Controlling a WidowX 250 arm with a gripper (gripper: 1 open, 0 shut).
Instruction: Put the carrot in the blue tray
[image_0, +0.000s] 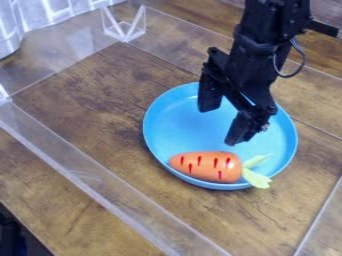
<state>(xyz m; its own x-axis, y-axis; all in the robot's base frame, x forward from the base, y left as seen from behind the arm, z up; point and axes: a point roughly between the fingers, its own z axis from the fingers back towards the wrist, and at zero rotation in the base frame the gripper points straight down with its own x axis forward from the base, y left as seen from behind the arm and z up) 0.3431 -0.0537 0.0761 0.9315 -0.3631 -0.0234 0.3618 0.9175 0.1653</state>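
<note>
Spanning nearly the whole view, the dark wooden table (80, 110) ran from the near left to the far right, its planks streaked and worn; a clear plastic wall (80, 165) crossed it along the near left side, and a small clear plastic stand (124, 20) sat at the far left edge. The blue tray (181, 125) lay right of centre on the wood, round and low-rimmed, much wider than anything on it; the black robot arm (274, 30) came down from the far right corner and hung over the tray's far half, its cables looping at the right side. The gripper (229, 108) pointed down over the tray with its jaws apart and nothing between them; one finger (210, 95) stood to the left and the other finger (247, 125) lower to the right. The carrot (207, 166) lay flat inside the tray near its near rim, apart from the gripper, orange with dark groove marks; its pale green leafy stub (255, 172) pointed right, reaching toward the tray's rim.
</note>
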